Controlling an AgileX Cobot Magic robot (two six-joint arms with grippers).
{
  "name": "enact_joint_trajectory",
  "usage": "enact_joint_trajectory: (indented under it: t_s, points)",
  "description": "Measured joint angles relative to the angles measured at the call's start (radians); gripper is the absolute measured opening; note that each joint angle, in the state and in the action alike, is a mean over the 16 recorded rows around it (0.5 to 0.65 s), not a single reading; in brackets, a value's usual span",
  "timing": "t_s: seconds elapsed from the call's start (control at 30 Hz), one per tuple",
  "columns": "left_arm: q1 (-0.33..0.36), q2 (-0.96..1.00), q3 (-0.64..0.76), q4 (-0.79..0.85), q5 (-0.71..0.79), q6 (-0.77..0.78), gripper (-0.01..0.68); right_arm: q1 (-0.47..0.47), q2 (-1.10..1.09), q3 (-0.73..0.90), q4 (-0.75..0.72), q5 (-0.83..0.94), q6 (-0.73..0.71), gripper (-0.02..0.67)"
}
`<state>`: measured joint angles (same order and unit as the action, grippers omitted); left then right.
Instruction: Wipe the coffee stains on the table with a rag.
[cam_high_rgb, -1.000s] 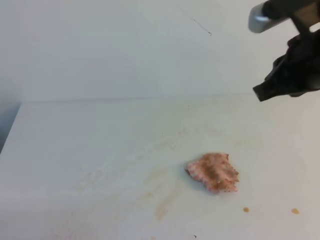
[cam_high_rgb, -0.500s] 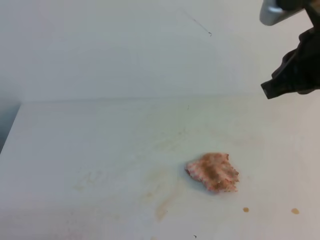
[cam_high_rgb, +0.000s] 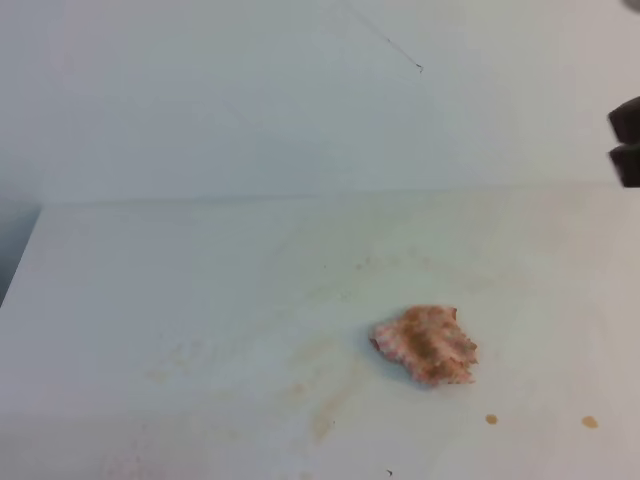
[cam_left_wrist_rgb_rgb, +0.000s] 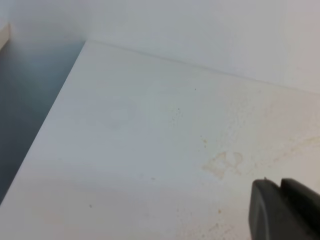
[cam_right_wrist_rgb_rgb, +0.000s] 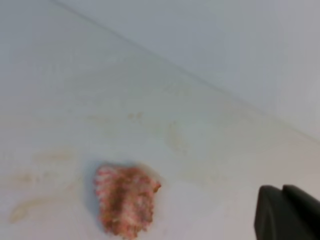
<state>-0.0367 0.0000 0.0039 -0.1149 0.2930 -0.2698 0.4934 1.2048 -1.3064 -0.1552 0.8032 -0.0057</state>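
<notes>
The rag (cam_high_rgb: 425, 345) lies crumpled on the white table (cam_high_rgb: 150, 280), right of centre, pink-striped and tinged brown; it also shows in the right wrist view (cam_right_wrist_rgb_rgb: 125, 200). No wet puddle shows. Of the coffee stains only faint tan smears (cam_high_rgb: 325, 415) left of the rag and two small orange drops (cam_high_rgb: 491, 419) remain. My right gripper (cam_high_rgb: 628, 145) is barely in view at the right edge, high above the table and far from the rag; its fingertips (cam_right_wrist_rgb_rgb: 282, 187) look pressed together and empty. My left gripper (cam_left_wrist_rgb_rgb: 280, 182) looks shut and empty above the table's left part.
A plain white wall (cam_high_rgb: 250, 100) rises behind the table. The table's left edge (cam_left_wrist_rgb_rgb: 45, 125) drops to a dark floor. A faint tan smudge (cam_left_wrist_rgb_rgb: 222, 162) marks the surface near the left gripper. A second drop (cam_high_rgb: 590, 422) lies at the front right.
My right arm has pulled back to the right, almost out of the exterior view. The rag has not moved.
</notes>
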Motion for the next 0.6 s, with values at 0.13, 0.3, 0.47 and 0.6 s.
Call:
enact_joint_trajectory:
  t_s: [0.13, 0.3, 0.47, 0.6]
  points:
    - [0.000, 0.000, -0.004, 0.000, 0.000, 0.000, 0.000, -0.053, -0.128, 0.103, 0.014, -0.092, -0.007, -0.002]
    - [0.000, 0.000, -0.002, 0.000, 0.000, 0.000, 0.000, -0.164, -0.315, 0.293, 0.038, -0.232, -0.014, -0.002]
    - [0.000, 0.000, 0.000, 0.000, 0.000, 0.000, 0.000, -0.310, -0.513, 0.528, 0.073, -0.347, -0.015, -0.002]
    - [0.000, 0.000, 0.000, 0.000, -0.001, 0.000, 0.000, -0.412, -0.664, 0.722, 0.086, -0.403, -0.018, -0.002]
